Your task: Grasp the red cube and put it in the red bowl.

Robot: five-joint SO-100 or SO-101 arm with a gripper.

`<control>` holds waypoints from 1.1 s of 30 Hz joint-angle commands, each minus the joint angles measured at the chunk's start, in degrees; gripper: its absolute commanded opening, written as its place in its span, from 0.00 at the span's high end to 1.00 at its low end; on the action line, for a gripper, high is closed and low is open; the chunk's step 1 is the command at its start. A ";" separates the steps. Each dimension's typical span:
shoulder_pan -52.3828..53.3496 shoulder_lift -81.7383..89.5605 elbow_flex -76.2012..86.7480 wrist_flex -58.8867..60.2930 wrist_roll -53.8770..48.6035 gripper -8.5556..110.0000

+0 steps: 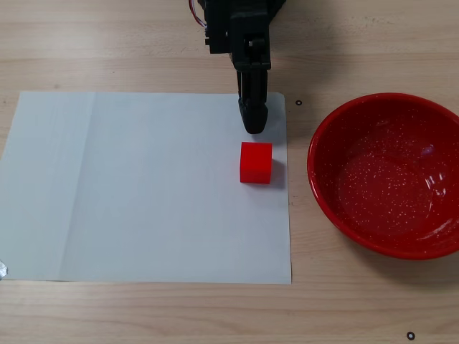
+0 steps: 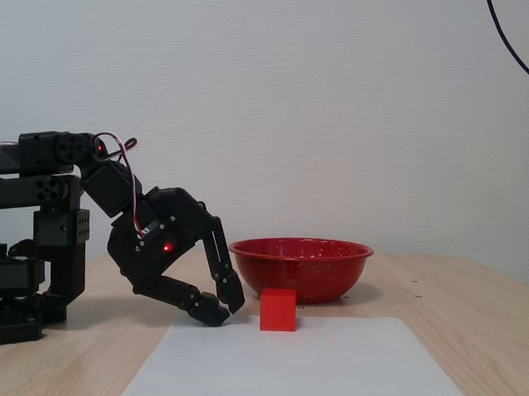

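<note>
Wooden table (image 1: 143, 315), white paper (image 1: 143, 186) | gripper (image 2: 220, 308) nearly closed, empty, sitting just short of red cube (image 1: 256, 163) | approaching | next: opening, advancing | red bowl (image 1: 323, 193) waiting

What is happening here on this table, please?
A small black robot arm is reaching toward a red cube that sits on a white sheet of paper. Its hand is low over the paper, just short of the cube and not touching it; the fingers look nearly closed and hold nothing. The red bowl with white speckles stands empty on the wooden table, beside the paper on the right in the view from above. The cube has not yet been grasped.
</note>
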 commanded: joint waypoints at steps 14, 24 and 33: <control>1.05 0.35 -0.09 1.32 0.00 0.93; 1.49 -6.68 -10.28 4.22 -0.35 0.93; 0.26 -16.35 -26.28 15.82 0.62 0.93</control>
